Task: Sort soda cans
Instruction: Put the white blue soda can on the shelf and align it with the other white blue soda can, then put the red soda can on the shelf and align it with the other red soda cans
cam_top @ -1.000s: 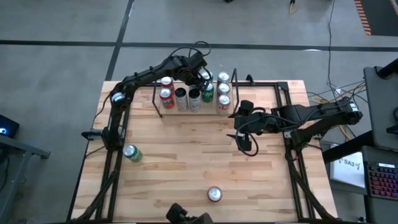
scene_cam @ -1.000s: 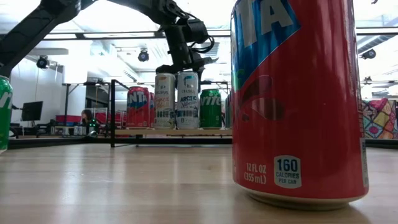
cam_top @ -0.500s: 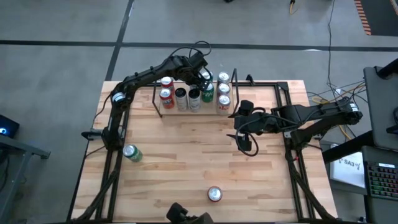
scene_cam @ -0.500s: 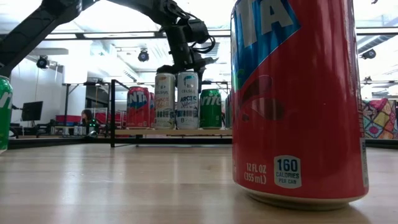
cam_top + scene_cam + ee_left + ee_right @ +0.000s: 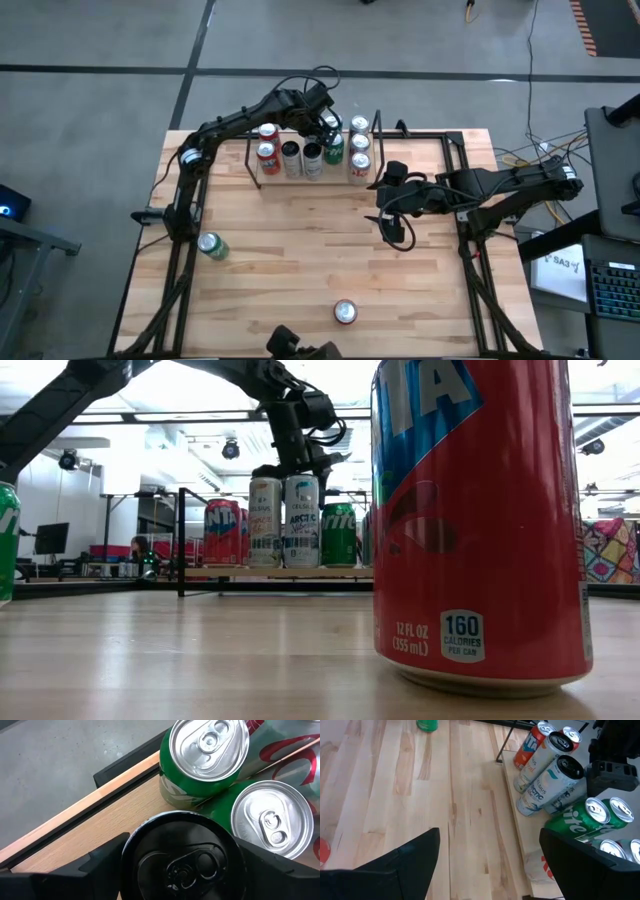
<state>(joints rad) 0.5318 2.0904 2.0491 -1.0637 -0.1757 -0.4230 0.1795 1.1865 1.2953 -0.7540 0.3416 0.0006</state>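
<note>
Several soda cans stand upright in a black-framed wooden tray (image 5: 252, 165) at the table's far side: red, white with black tops, and green ones (image 5: 207, 750). My left gripper (image 5: 182, 845) reaches down into the tray from above. Its fingers stand close on either side of a black-topped can (image 5: 182, 862) next to the green cans. In the high view this gripper (image 5: 323, 135) hides that can. My right gripper (image 5: 490, 834) hangs open over the table's right middle (image 5: 385, 200) with nothing between its fingers. My left gripper's fingers (image 5: 107, 862) flank the black-topped can's upper wall (image 5: 131, 851), one on each side. They slant down from above. I cannot tell whether they touch it. The can stands upright on the tray among the others.
A green can (image 5: 210, 245) stands loose near the table's left edge. A red can (image 5: 345, 312) stands near the front edge and fills the low view (image 5: 475, 520). Bare wood lies between these and the tray.
</note>
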